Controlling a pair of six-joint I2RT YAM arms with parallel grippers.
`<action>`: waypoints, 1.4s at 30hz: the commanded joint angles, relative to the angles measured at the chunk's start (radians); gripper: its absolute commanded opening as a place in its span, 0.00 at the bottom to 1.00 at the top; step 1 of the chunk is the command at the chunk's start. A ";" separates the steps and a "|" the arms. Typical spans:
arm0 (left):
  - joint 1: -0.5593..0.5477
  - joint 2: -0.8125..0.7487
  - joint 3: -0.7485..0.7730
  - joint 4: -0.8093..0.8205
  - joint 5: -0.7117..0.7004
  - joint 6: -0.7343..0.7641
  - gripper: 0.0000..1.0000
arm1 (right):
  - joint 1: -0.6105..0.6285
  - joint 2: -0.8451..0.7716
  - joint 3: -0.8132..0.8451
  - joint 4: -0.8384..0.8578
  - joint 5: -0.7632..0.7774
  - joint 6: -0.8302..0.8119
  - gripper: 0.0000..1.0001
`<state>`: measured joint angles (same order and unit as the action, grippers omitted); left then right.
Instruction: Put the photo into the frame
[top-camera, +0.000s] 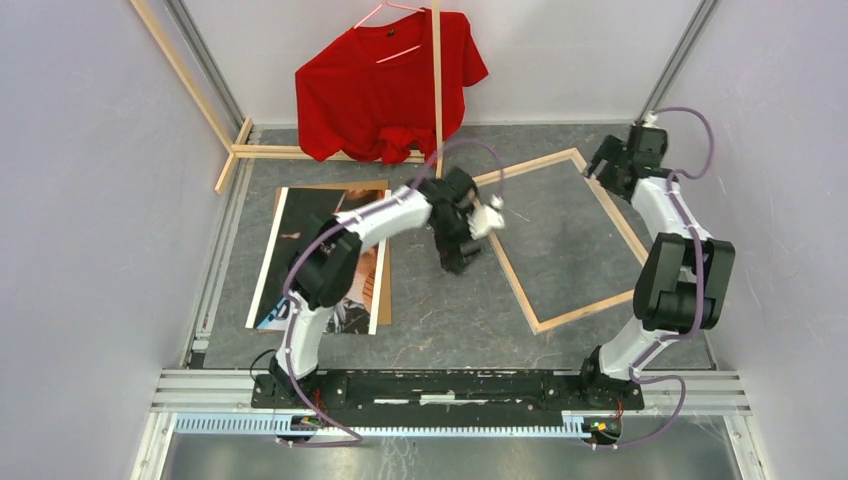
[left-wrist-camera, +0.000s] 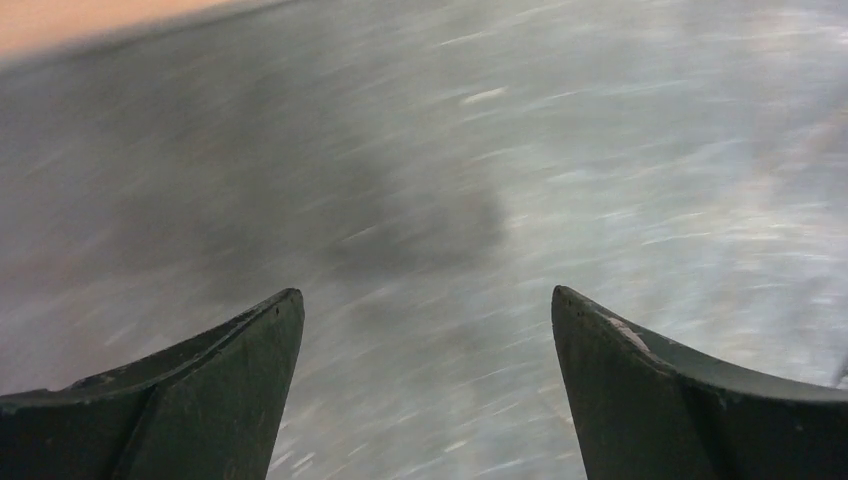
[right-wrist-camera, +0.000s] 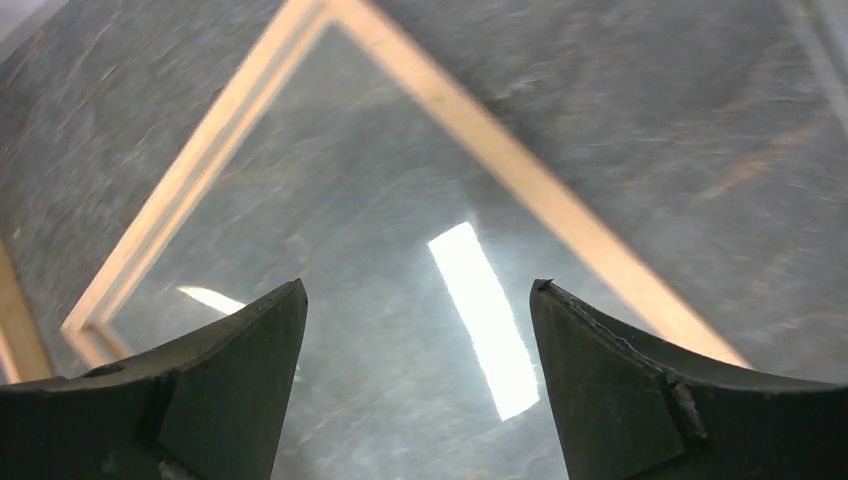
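Observation:
The photo (top-camera: 290, 240) lies face up at the left of the table, with my left arm reaching over part of it. The frame (top-camera: 585, 312), bare wood side showing, lies flat and skewed at the centre right. My left gripper (top-camera: 455, 262) hangs open over bare table just left of the frame's left edge. In the left wrist view that gripper (left-wrist-camera: 425, 295) shows only blurred grey table between its fingers. My right gripper (top-camera: 603, 165) is open at the frame's far right corner. In the right wrist view it (right-wrist-camera: 417, 285) looks down on the frame's wooden edge (right-wrist-camera: 480, 140) and its shiny pane.
A brown cardboard sheet (top-camera: 384, 295) lies under the photo. A red T-shirt (top-camera: 385, 85) hangs on a pale wooden rack (top-camera: 437, 60) at the back, and the rack's base bars (top-camera: 270, 152) rest on the table's far left. Walls close in both sides.

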<state>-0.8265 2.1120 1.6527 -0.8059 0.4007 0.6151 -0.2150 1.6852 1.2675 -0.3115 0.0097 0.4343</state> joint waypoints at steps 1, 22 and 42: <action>0.209 -0.049 0.064 0.078 -0.142 -0.031 0.98 | 0.180 0.053 0.092 0.055 0.037 0.003 0.89; 0.554 -0.345 -0.353 0.240 -0.168 -0.079 0.95 | 0.550 0.734 0.775 0.006 0.005 -0.175 0.66; 0.558 -0.463 -0.410 0.246 -0.141 -0.127 0.94 | 0.710 0.324 0.011 0.061 -0.211 -0.170 0.60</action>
<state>-0.2722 1.7020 1.2526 -0.5880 0.2211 0.5385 0.4561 2.0930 1.4582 -0.2760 -0.1429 0.2157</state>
